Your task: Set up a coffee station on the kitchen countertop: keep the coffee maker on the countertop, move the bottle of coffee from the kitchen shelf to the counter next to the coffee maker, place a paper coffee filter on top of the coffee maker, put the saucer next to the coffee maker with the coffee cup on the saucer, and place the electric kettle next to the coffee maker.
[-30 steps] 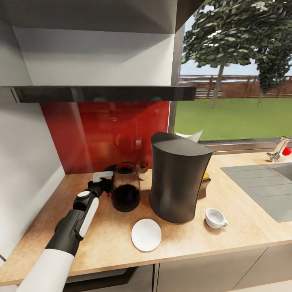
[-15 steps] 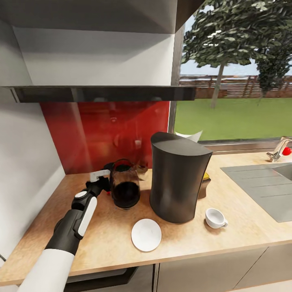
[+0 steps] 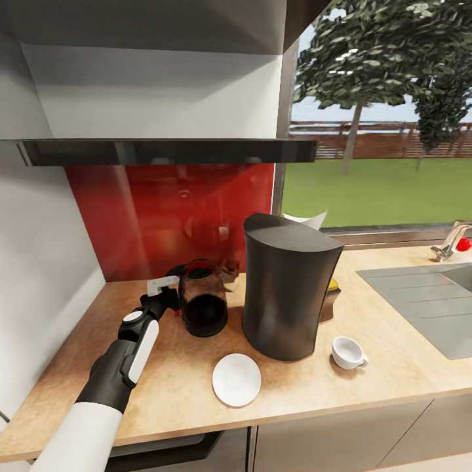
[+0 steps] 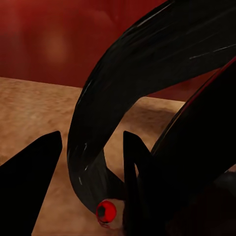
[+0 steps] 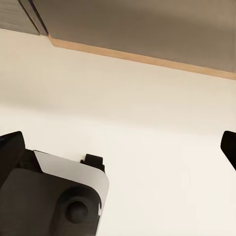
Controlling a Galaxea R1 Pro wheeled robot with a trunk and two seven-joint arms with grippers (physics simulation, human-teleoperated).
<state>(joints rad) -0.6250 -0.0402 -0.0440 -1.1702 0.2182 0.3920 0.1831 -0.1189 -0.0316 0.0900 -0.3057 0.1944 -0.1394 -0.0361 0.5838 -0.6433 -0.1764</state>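
Note:
The electric kettle, clear glass and dark inside, leans slightly on the countertop just left of the tall dark coffee maker. My left gripper is shut on its black loop handle, a finger on each side, with the red button close by. The white paper coffee filter peeks over the coffee maker's top. The saucer lies in front, and the coffee cup stands on the counter to the right of it. A brown and yellowish thing, likely the bottle of coffee, shows behind the maker. My right gripper is open over pale floor.
The black kitchen shelf spans the wall above a red backsplash. A grey sink and a faucet lie at the right. A white wall bounds the counter on the left.
The kettle has shifted a little away from me and tilted, and my left gripper on its handle moved with it. Everything else stays put.

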